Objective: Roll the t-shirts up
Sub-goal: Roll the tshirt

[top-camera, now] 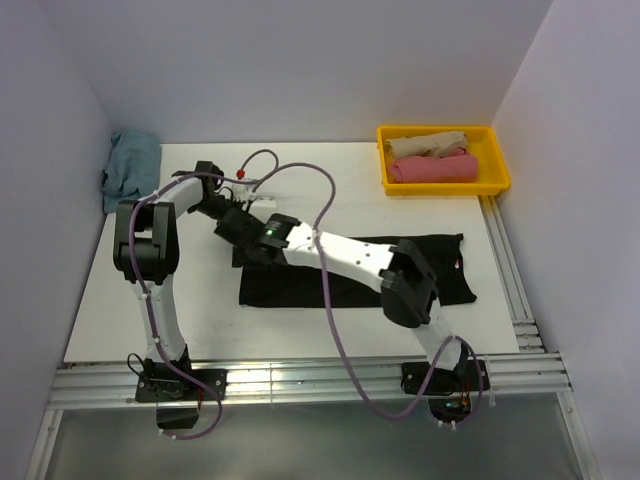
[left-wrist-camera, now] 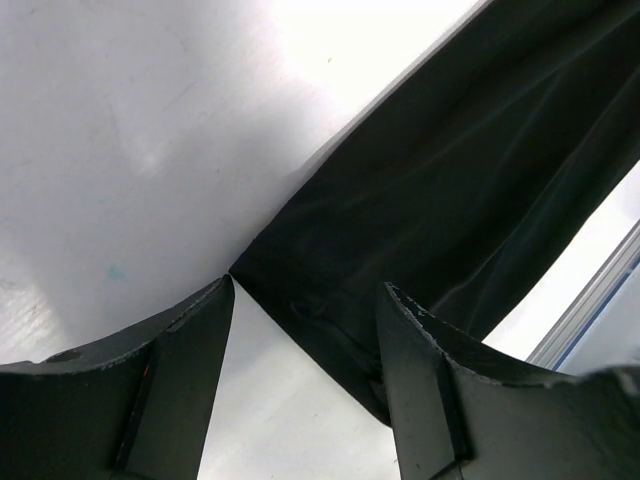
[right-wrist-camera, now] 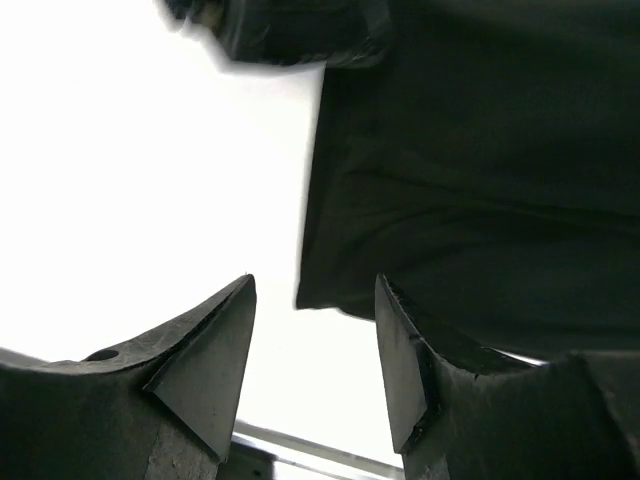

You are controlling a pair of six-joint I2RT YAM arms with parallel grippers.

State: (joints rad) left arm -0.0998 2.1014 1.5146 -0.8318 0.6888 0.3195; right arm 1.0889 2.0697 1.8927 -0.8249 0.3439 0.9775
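Note:
The black t-shirt (top-camera: 290, 290) lies flat on the white table as a long folded strip running left to right. Both grippers hang over its left end. My left gripper (top-camera: 243, 228) is open and empty; in its wrist view its jaws (left-wrist-camera: 305, 290) straddle the cloth's corner (left-wrist-camera: 450, 180). My right gripper (top-camera: 252, 250) is open and empty; its jaws (right-wrist-camera: 315, 285) sit just at the shirt's edge (right-wrist-camera: 480, 150). A pink rolled shirt (top-camera: 432, 168) and a beige one (top-camera: 425, 145) lie in the yellow bin. A teal shirt (top-camera: 130, 165) is bunched at the far left.
The yellow bin (top-camera: 500, 165) stands at the back right corner. Purple cables loop over the table's middle and front. A metal rail (top-camera: 300, 375) runs along the near edge and another along the right side. Walls close the table on three sides.

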